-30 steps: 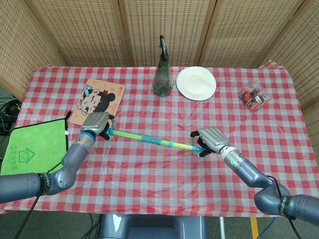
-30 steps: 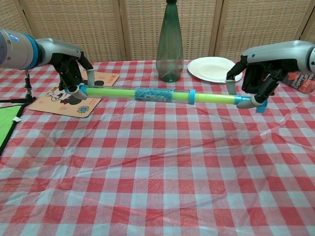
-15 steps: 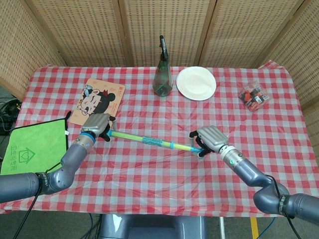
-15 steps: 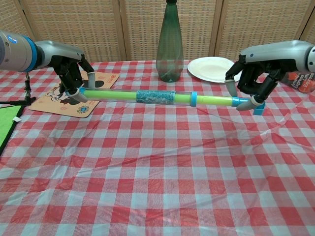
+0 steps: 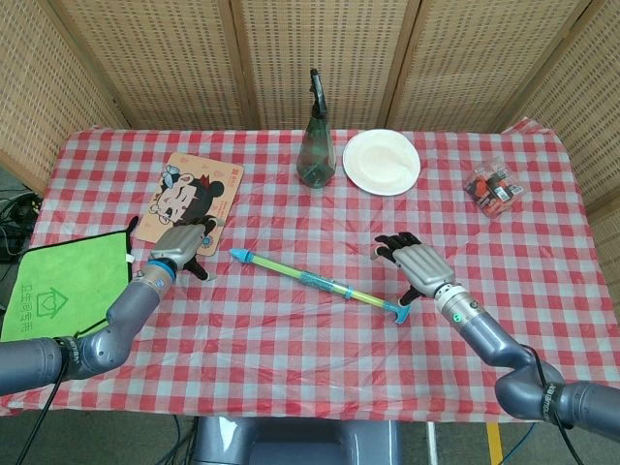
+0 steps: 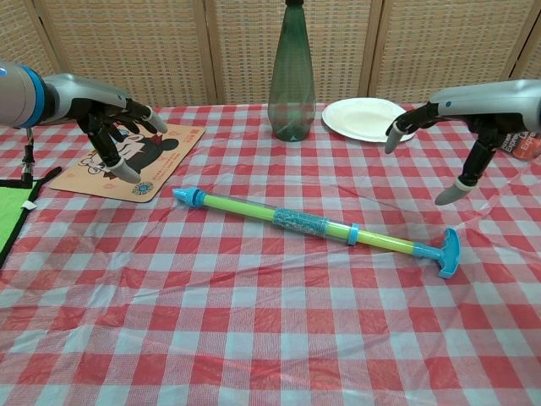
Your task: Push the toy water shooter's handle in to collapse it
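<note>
Water shooter (image 6: 311, 224) lies flat across the middle of the frame on the checked tablecloth (image 6: 254, 338), its blue tip (image 6: 184, 196) at centre left and its T-shaped handle (image 6: 447, 252) lower at the right, the rod drawn out. My right hand (image 6: 461, 135) hangs above the handle with fingers spread and holding nothing, and my left hand (image 6: 114, 127) hovers spread at the left over the cartoon mat (image 6: 156, 161). Farther back stand a green bottle (image 6: 292, 72) and a white plate (image 6: 365, 117).

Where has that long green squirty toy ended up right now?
The toy water shooter lies flat on the checked tablecloth mid-table in the head view, between the open left hand and right hand, untouched by either.
</note>
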You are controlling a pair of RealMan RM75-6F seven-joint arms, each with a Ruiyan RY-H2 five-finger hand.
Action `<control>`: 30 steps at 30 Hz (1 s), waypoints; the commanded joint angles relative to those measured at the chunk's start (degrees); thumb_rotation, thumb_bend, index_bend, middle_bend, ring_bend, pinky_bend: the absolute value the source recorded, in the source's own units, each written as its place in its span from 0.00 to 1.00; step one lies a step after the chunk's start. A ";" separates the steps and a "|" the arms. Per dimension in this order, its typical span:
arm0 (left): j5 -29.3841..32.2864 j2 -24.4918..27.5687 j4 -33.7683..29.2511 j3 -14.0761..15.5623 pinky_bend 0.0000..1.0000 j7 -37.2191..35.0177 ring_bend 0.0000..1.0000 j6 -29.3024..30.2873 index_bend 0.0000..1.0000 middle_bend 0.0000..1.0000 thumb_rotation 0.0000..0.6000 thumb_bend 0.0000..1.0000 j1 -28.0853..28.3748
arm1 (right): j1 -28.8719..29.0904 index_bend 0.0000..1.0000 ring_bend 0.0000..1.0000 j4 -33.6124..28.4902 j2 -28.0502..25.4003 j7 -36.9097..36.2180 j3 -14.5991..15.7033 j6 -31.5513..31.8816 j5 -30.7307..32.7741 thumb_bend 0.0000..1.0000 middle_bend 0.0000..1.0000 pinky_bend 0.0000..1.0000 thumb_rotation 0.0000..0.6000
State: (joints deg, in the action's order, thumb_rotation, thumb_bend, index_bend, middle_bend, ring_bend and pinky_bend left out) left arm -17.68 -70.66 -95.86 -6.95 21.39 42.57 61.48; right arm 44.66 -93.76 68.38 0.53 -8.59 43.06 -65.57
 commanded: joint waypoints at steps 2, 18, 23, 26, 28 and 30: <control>-4.05 1.40 -1.96 -1.10 0.05 -3.85 0.00 1.59 0.09 0.00 1.00 0.21 -2.89 | -1.14 0.25 0.06 -0.41 -0.70 -0.34 0.15 1.39 0.15 0.23 0.11 0.07 1.00; -49.90 1.02 -6.29 8.62 0.00 -10.29 0.00 37.58 0.01 0.00 1.00 0.21 -28.69 | -18.61 0.04 0.00 1.70 -0.10 -7.89 4.59 28.76 -13.55 0.23 0.00 0.00 1.00; -55.21 -1.41 -2.76 12.41 0.00 -9.30 0.00 44.51 0.00 0.00 1.00 0.21 -35.11 | -23.76 0.02 0.00 4.26 1.80 -8.28 6.62 36.88 -17.50 0.23 0.00 0.00 1.00; -58.06 -2.96 0.04 14.45 0.00 -10.27 0.00 47.96 0.00 0.00 1.00 0.21 -39.47 | -26.84 0.01 0.00 6.32 3.21 -8.75 7.79 41.18 -19.67 0.23 0.00 0.00 1.00; -59.74 -3.70 1.78 15.33 0.00 -11.85 0.00 49.61 0.00 0.00 1.00 0.21 -41.95 | -28.52 0.01 0.00 7.35 3.79 -9.59 8.32 43.22 -20.67 0.23 0.00 0.00 1.00; -60.92 -4.20 3.19 15.78 0.00 -13.25 0.00 50.78 0.00 0.00 1.00 0.21 -43.82 | -29.77 0.01 0.00 7.88 4.07 -10.72 8.75 44.45 -21.28 0.23 0.00 0.00 1.00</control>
State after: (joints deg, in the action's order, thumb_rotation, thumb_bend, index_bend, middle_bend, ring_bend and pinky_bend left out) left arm -77.21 -73.81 -94.28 7.71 9.61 92.10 19.46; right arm 16.10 -86.80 71.73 -9.13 -0.63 86.38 -85.86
